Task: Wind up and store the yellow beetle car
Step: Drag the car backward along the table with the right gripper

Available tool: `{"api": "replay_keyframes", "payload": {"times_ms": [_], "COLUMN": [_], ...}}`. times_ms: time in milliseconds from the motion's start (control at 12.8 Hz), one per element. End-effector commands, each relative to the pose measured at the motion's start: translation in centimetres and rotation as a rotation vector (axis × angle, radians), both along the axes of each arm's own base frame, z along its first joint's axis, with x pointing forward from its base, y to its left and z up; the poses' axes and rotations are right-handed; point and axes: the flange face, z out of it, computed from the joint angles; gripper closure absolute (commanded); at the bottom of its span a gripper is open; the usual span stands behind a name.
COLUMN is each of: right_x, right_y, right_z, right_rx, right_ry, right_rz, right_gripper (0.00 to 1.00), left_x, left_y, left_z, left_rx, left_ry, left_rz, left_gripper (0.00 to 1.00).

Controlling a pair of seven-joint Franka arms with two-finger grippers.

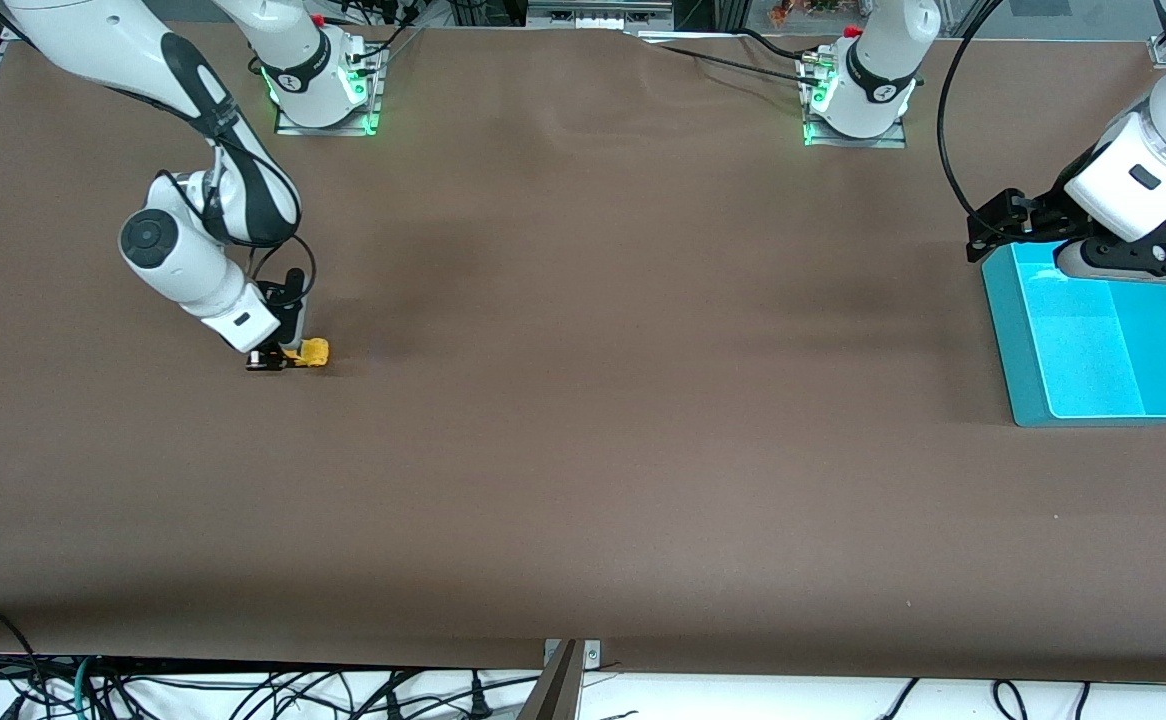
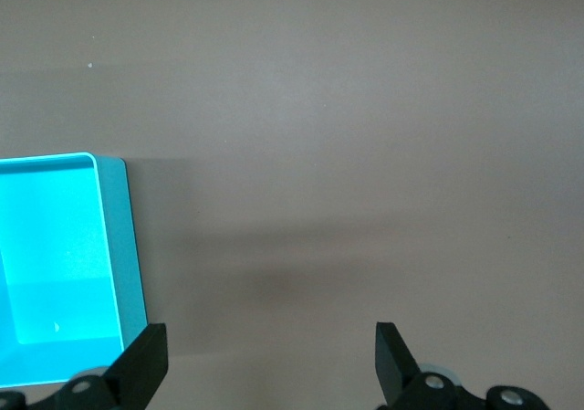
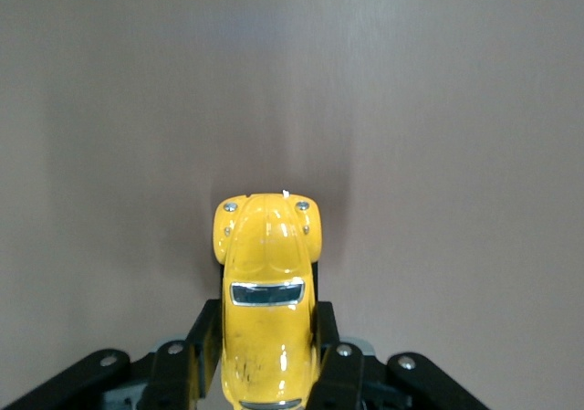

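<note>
Yellow car [image 3: 266, 291] is clamped between the right gripper's [image 1: 281, 358] fingers [image 3: 203, 351], pinched at its rear sides, nose sticking out past the tips. It sits low at the brown table [image 1: 583, 400], toward the right arm's end; front view can't confirm whether the wheels touch the surface.

Risks as I see them:
- Grip is on the rear flanks of a rounded, glossy shell. Small contact patch, so the car could yaw or squirt out if it gets dragged to wind it.
- Pull-back winding needs the wheels pressed down. Too little downforce and they'd skid without winding; too much and the car could pivot in the jaws.
- If released while wound, it could run off across the open table rather than get stored.
- Bin [image 1: 1093, 340] is at the left arm's end, well apart from the car. Long carry or a handover, both chances to drop something this tiny.
- Left gripper [image 1: 1108, 262] hangs over the bin's edge nearest the bases and could obstruct a drop-in from above.

Pose: right arm reaches down from its base, elbow folded, wrist tilted, gripper low at the table. Left arm waits over the bin, jaws wide apart, holding nothing; the left wrist view shows the bin's corner and bare table under it.
</note>
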Motion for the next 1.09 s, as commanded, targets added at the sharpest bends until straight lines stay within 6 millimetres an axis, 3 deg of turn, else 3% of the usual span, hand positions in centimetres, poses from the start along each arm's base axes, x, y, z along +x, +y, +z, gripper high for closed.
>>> {"api": "replay_keyframes", "payload": {"times_ms": [0,156,625,781,1016], "right_x": [-0.7,-0.8,-2.8,-3.2,-2.6], "right_y": [-3.9,-6.2,-16.3,-17.4,-17.2], "right_z": [-2.8,-2.9,-3.0,-3.2,-2.8], "right_rx": [0.004,0.001,-0.023,-0.019,0.017], "right_ry": [0.048,0.047,0.052,0.058,0.096], "right_rz": [0.031,0.052,0.082,0.056,0.021], "right_gripper": [0.8,0.8,0.8,0.79,0.72], "left_x": [-0.3,-0.3,-0.3,-0.3,-0.3], "left_y": [-0.3,-0.4,-0.3,-0.2,-0.2], "left_z": [0.8,0.7,0.7,0.7,0.7], "left_rx": [0.028,0.028,0.028,0.028,0.028], "left_ry": [-0.005,-0.004,-0.002,-0.002,-0.002], "left_rz": [-0.004,-0.004,-0.006,-0.006,-0.006], "left_gripper": [0.0,0.0,0.0,0.0,0.0]}}
